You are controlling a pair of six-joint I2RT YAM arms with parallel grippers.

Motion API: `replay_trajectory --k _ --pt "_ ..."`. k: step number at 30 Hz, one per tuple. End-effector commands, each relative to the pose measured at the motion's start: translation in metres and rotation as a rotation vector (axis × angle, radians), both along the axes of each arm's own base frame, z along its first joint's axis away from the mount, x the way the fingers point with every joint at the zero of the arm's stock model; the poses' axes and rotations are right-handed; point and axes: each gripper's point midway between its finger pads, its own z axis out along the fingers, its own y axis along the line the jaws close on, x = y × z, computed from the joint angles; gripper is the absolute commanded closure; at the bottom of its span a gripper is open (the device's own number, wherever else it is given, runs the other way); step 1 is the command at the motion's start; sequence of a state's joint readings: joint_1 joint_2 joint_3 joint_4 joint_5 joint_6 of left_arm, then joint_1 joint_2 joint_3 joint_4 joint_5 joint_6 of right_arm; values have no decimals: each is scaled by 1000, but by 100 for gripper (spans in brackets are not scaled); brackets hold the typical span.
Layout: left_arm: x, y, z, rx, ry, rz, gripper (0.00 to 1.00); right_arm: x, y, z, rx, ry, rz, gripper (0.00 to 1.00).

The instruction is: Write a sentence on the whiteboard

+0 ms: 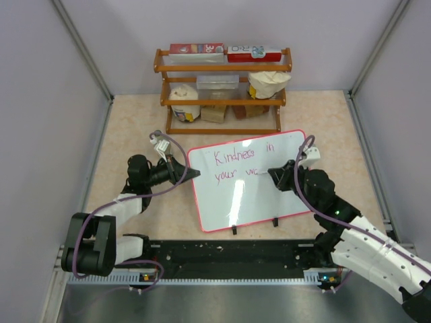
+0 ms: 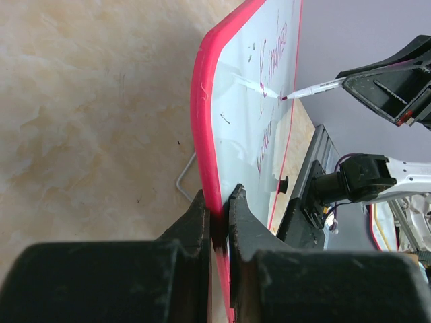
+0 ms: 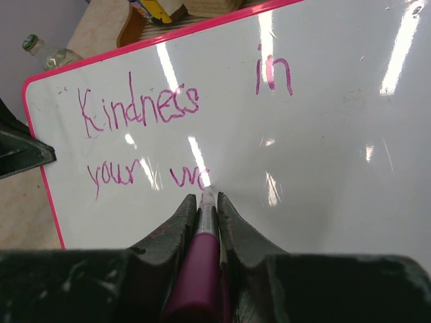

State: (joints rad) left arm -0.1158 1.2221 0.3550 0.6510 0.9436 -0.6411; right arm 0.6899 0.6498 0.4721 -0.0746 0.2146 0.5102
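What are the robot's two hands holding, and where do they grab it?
The left gripper pinches the whiteboard by its pink frame; the right gripper clamps a pink marker around its barrel.

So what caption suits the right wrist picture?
Right fingers clamp a pink marker, its tip at the unfinished sentence on the whiteboard.

Pink handwriting (image 3: 138, 111) "Kindness in / your wo" on the whiteboard (image 3: 337, 188)

The left arm (image 1: 111, 212) folds up from its near-left base and reaches right; the left fingers (image 2: 194, 225) pinch shut on the whiteboard (image 2: 201, 108) edge. The right arm (image 1: 367, 242) stretches from the near right toward the far left, and the right fingers (image 3: 174, 232) are closed around a pen (image 3: 199, 269).
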Motion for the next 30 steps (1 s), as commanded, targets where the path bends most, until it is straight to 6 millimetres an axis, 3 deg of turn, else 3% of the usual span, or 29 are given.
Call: replay_trajectory --k 1,11,21,27,30 --pt "19 13 -25 145 -117 94 100 10 -18 5 -46 -17 -98 100" --pt "19 13 -25 146 -116 94 100 20 -9 21 -25 -51 -93 100" --pt "20 13 -25 147 -118 95 100 11 4 39 34 -100 2 100" --pt "19 13 -25 148 -118 93 100 9 -4 40 35 -121 -23 100" --pt "19 13 -25 147 -120 94 100 12 -4 31 21 -97 -31 100"
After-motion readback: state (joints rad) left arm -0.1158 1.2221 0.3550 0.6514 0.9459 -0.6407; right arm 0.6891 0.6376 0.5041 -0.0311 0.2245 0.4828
